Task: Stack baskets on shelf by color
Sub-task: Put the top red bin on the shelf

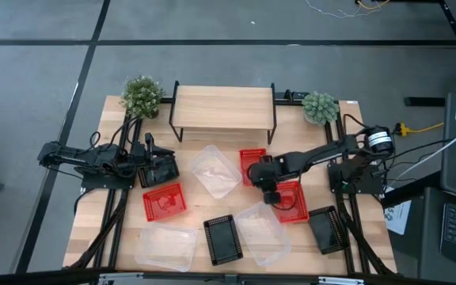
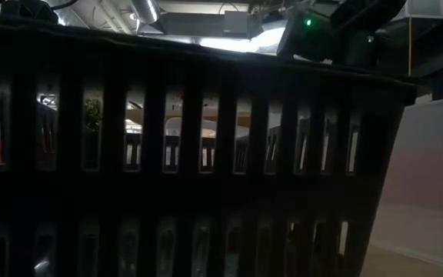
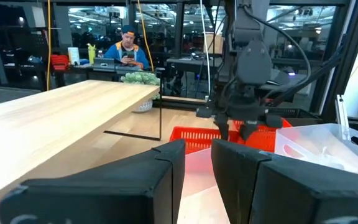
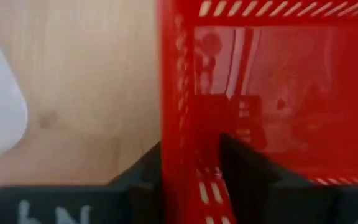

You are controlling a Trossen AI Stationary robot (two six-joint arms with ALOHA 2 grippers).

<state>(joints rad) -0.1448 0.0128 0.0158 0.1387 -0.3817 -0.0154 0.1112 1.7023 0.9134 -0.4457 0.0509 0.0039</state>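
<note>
Subject item: a red mesh-walled rectangular plastic basket [image 1: 291, 199] lies on the large wooden tabletop [image 1: 93, 229], right of centre and well short of the shelf. The right gripper [image 1: 271, 192] is down on its left wall; the right wrist view shows that red wall [image 4: 182, 124] standing between the 2 dark fingers, 1 inside and 1 outside. The fingers straddle the wall, but whether they have clamped it cannot be told.

The low light-wood shelf on thin black legs [image 1: 222, 107] carries nothing. Judged from this, no stacking is done.

Remaining stock, all on the tabletop: a 2nd red basket [image 1: 252, 164] just before the shelf's right end, a 3rd red basket [image 1: 164, 203] left of centre, 3 black mesh baskets [image 1: 223, 239], [image 1: 326, 229], [image 1: 158, 169], and 3 clear translucent bins [image 1: 214, 170], [image 1: 263, 231], [image 1: 165, 247].

The left gripper [image 1: 163, 167] waits at the left over the black basket there, fingers narrowly parted; whether it holds anything cannot be told.
</note>
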